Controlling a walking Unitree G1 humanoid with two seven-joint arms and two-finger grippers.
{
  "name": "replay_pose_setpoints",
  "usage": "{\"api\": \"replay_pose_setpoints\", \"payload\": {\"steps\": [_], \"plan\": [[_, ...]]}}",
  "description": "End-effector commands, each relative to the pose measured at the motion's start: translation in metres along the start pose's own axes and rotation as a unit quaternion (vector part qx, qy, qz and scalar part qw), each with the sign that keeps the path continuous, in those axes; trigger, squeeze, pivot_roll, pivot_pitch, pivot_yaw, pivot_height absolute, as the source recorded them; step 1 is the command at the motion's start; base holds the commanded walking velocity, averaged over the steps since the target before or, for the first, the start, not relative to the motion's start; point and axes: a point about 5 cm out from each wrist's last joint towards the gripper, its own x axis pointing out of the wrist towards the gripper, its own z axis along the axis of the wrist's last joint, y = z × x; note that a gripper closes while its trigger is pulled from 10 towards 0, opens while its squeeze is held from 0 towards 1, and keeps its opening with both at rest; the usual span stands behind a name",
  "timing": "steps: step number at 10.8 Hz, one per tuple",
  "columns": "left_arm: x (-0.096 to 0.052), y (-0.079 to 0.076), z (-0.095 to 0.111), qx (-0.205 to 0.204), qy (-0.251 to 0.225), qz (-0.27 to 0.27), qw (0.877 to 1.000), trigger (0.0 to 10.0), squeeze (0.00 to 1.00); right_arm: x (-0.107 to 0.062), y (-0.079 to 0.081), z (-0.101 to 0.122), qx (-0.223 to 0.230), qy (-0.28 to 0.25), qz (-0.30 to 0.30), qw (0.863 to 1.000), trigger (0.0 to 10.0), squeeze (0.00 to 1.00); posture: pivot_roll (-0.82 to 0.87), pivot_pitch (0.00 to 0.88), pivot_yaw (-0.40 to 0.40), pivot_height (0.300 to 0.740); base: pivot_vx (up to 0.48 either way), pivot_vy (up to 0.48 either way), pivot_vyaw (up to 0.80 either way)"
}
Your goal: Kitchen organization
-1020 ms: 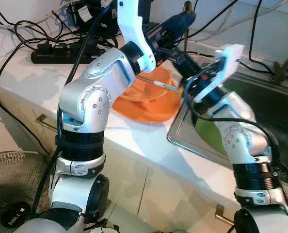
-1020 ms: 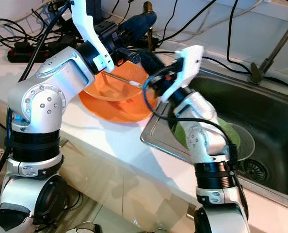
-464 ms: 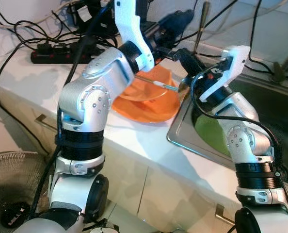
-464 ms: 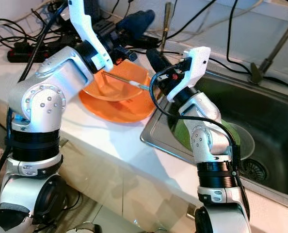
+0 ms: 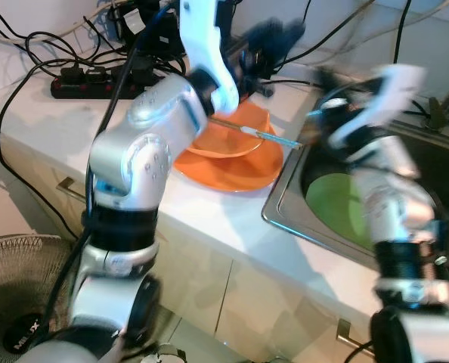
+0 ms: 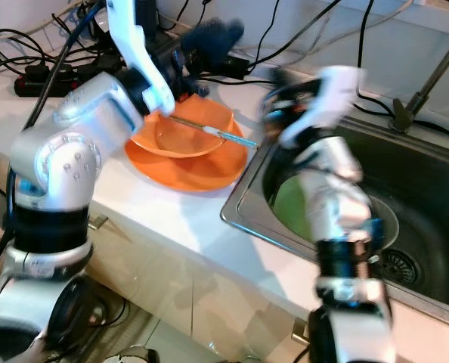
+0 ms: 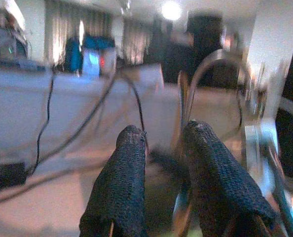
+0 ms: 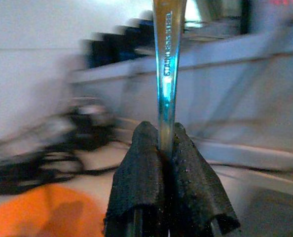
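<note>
An orange bowl (image 5: 228, 136) sits on an orange plate (image 5: 236, 172) on the white counter, beside the sink (image 5: 285, 221). A thin utensil (image 5: 258, 134) lies across the bowl's rim. My left gripper (image 5: 274, 36) hovers behind the bowl near the wall, its fingers (image 7: 122, 182) apart with nothing held. My right gripper (image 8: 165, 132) is shut on the handle of a stainless steel utensil (image 8: 166, 59) that stands straight up from the fingers. The right arm (image 5: 379, 102) is blurred above the sink's left edge. A green plate (image 5: 339, 208) lies in the sink.
A black power strip (image 5: 96, 79) and tangled cables (image 5: 28, 53) cover the counter's back left. The faucet (image 6: 428, 72) stands behind the sink. A floor fan (image 5: 20, 302) is low on the left. Cabinet handles (image 5: 69, 189) stick out below the counter edge.
My right arm has swung to the right over the sink with the steel utensil in its grip, away from the bowl. The left arm has barely moved.
</note>
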Motion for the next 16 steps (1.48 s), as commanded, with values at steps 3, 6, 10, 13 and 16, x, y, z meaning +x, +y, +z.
{"api": "replay_pose_setpoints", "payload": {"steps": [3, 6, 10, 13, 16], "plan": [[-0.012, -0.005, -0.034, 0.032, 0.062, -0.018, 0.997, 10.0, 0.00, -0.007, -0.050, -0.007, -0.033, 0.024, -0.159, 0.986, 10.0, 0.00, 0.07, 0.042, -0.072, 0.740, 0.000, 0.000, 0.00], [-0.025, -0.006, -0.053, 0.042, 0.098, -0.021, 0.994, 10.0, 0.00, -0.025, -0.074, -0.043, -0.063, 0.089, -0.220, 0.969, 10.0, 0.00, 0.08, 0.046, -0.079, 0.740, 0.000, 0.000, 0.00], [-0.027, -0.012, -0.055, 0.050, 0.109, -0.041, 0.992, 10.0, 0.00, -0.059, -0.091, -0.099, -0.076, 0.211, -0.271, 0.936, 10.0, 0.00, 0.08, 0.043, -0.083, 0.740, 0.000, 0.000, 0.00], [-0.028, -0.015, -0.057, 0.052, 0.117, -0.051, 0.990, 10.0, 0.00, -0.074, -0.092, -0.118, -0.079, 0.256, -0.275, 0.923, 10.0, 0.00, 0.08, 0.038, -0.086, 0.740, 0.000, 0.000, 0.00], [-0.029, -0.019, -0.061, 0.055, 0.131, -0.062, 0.988, 10.0, 0.00, -0.080, -0.091, -0.128, -0.077, 0.273, -0.276, 0.918, 10.0, 0.00, 0.09, 0.029, -0.086, 0.740, 0.000, 0.000, 0.00]]}}
